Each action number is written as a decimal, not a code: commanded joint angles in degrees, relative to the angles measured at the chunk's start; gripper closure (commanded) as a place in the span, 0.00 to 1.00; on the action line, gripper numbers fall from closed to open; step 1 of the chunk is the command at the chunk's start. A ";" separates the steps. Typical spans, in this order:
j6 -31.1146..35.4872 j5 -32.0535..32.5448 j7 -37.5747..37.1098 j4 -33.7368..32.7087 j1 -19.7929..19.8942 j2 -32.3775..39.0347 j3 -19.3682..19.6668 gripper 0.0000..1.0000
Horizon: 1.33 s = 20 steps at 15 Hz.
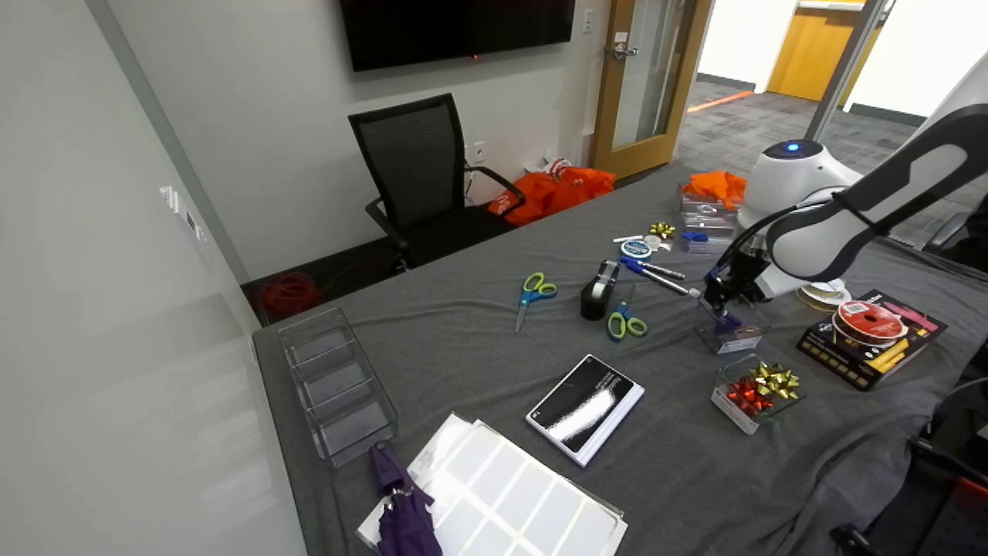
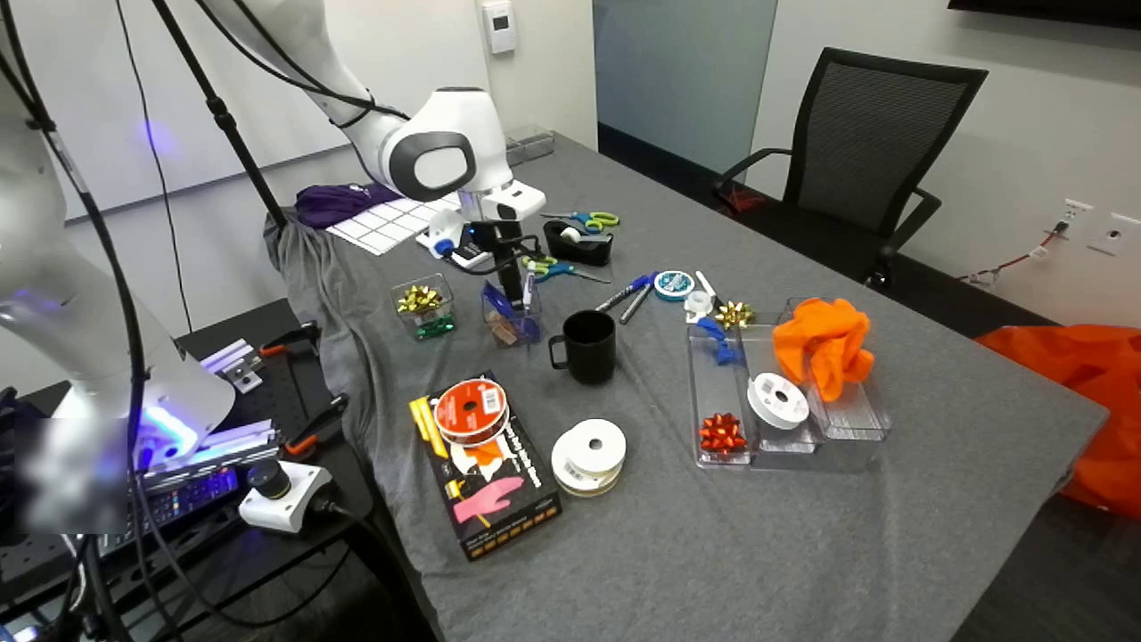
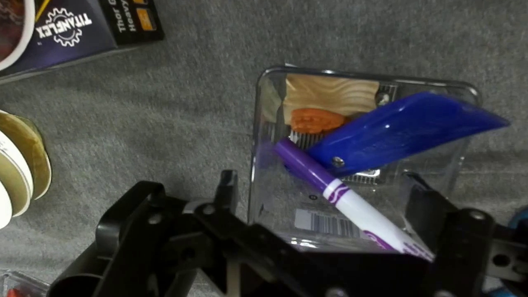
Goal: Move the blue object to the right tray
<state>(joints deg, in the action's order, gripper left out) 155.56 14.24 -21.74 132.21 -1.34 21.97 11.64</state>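
Note:
A blue flat object (image 3: 396, 132) with a small rivet lies tilted in a small clear bin (image 3: 367, 76), one end reaching past the rim. It shows as a blue shape in an exterior view (image 2: 496, 299). A white marker with a purple cap (image 3: 354, 202) leans across it. My gripper (image 3: 321, 179) is open over the bin and holds nothing. In the wrist view its left finger appears just outside the bin's wall and its right finger over the bin. In an exterior view the gripper (image 2: 511, 276) points down at the bin. A clear compartment tray (image 2: 718, 401) holds blue ribbon, bows and a spool.
Beside the bin stand a black mug (image 2: 590, 348) and another clear bin (image 1: 737, 409) with bows. A black box (image 2: 508, 499) with a red spool and white spools (image 2: 588, 459) lie nearby. Pens (image 1: 656, 276), scissors (image 1: 627, 320) and a tape dispenser (image 1: 600, 289) lie beyond.

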 commanded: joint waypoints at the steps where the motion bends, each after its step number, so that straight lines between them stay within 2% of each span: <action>1: 3.93 -1.65 -1.48 1.04 -0.87 1.99 1.00 0.00; 5: 5.86 -6.18 0.13 2.33 -0.16 2.85 -0.63 0.00; 8: 6.21 -7.52 -0.22 2.77 -1.22 3.00 -0.07 0.00; 17: 1.33 -0.26 -1.03 3.09 -6.05 0.33 6.35 0.00; 20: 0.29 0.36 -0.35 3.42 -5.68 -0.92 6.28 0.00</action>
<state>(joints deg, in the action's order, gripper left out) 158.14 13.52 -22.76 133.95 -6.59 23.97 17.25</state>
